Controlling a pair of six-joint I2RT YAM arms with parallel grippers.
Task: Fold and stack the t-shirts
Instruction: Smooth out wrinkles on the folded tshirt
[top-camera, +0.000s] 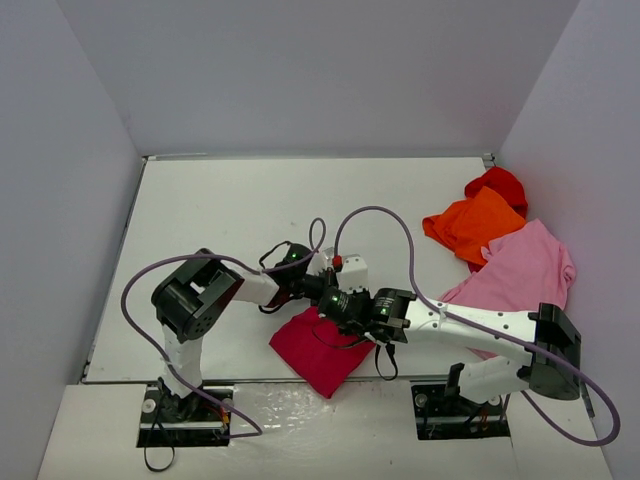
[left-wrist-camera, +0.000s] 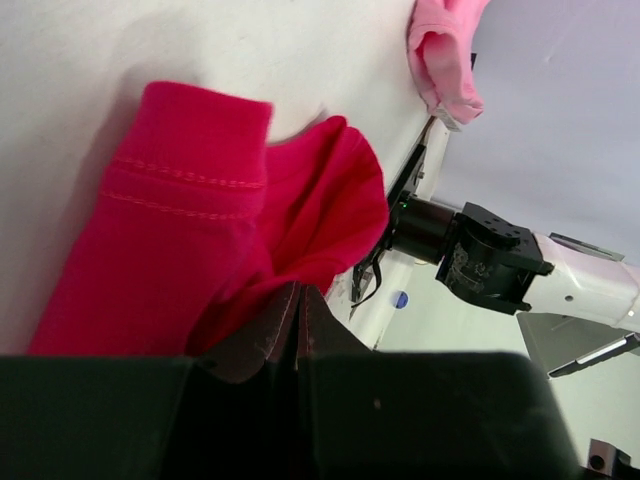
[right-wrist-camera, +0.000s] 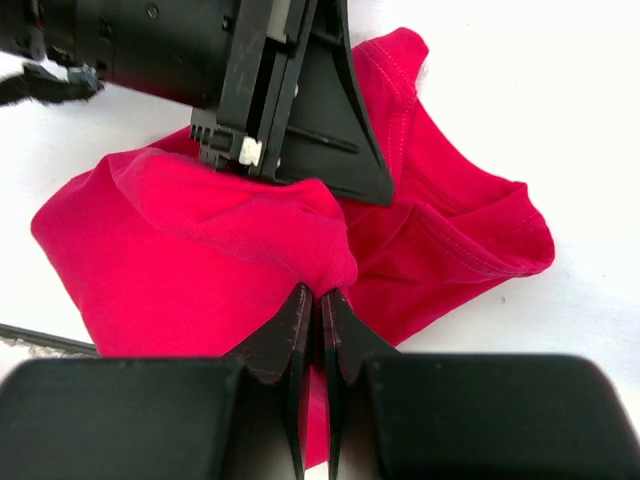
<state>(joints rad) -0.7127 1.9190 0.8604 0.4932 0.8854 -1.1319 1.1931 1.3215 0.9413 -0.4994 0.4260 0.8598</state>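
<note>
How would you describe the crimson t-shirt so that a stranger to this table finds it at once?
Start from the white table and go to the middle of its near edge. There the crimson t-shirt lies bunched, with the left hand and the right hand both shut on it. The pink t-shirt, orange t-shirt and red t-shirt lie heaped at the right side.

We look down past our left gripper (left-wrist-camera: 299, 300), its two black fingers pressed together on a fold of the soft crimson-magenta cloth t-shirt (left-wrist-camera: 190, 220). That shirt lies bunched on the white table (left-wrist-camera: 200, 40), with a double-stitched hem across its left part and a rounded fold raised toward the right. Beyond it we see the right arm (left-wrist-camera: 500, 265), black wrist and white link, reaching to the shirt's far edge. A crumpled light pink cloth t-shirt (left-wrist-camera: 445, 50) lies at the top, apart from the crimson one.
</note>
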